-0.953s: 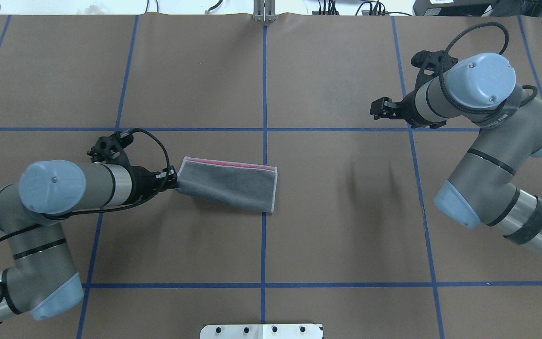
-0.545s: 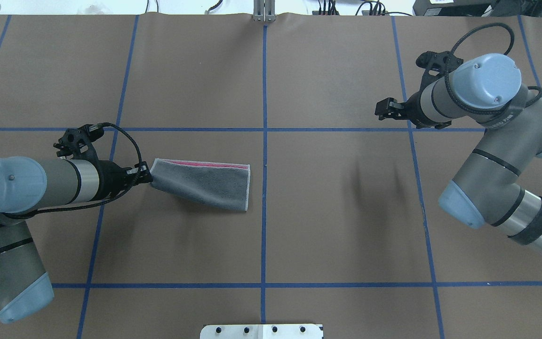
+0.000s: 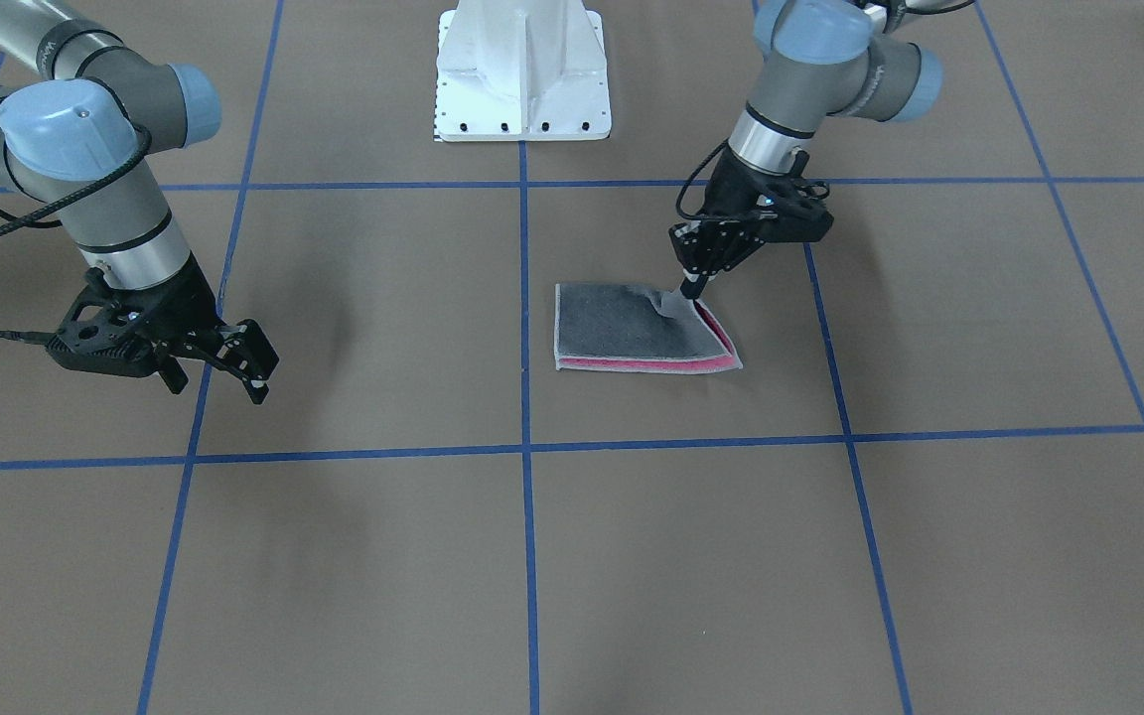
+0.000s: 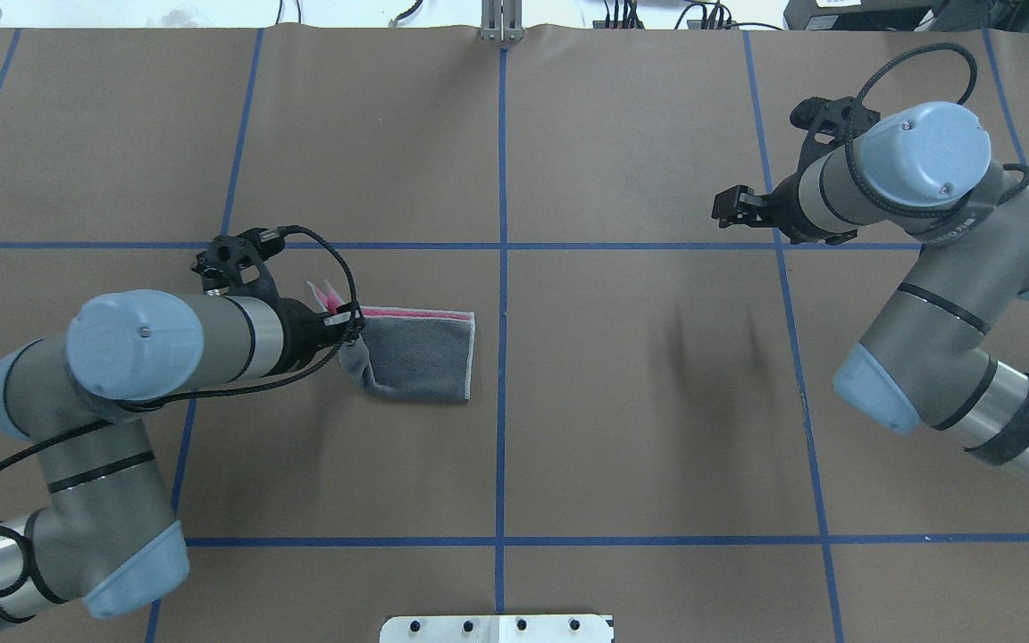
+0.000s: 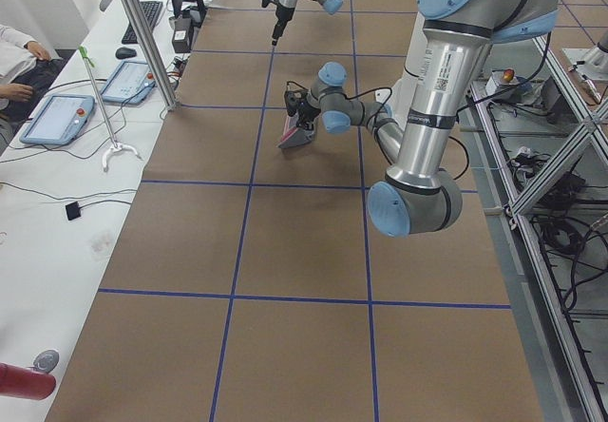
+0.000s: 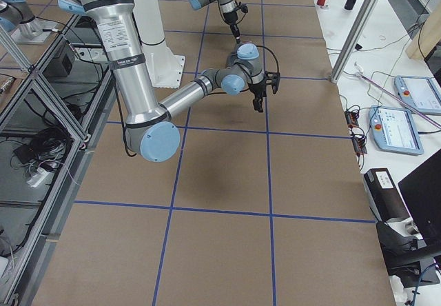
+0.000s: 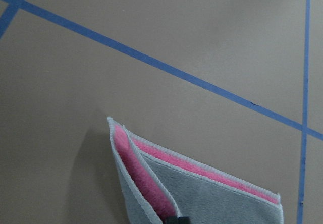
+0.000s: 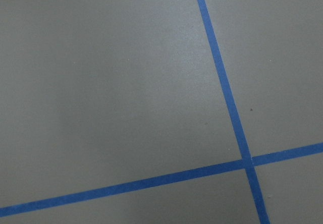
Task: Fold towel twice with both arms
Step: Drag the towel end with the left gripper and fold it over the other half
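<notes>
The small pink-and-dark-grey terry towel (image 4: 421, 362), folded once, lies just left of the brown counter's (image 4: 622, 429) centre line. The black two-finger left end effector (image 4: 349, 323) is clenched on its lifted short end. I'd carry that end low across to the far edge, matching the stitching. The right end effector (image 3: 234, 367) hangs released, well apart. No writing is legible.
</notes>
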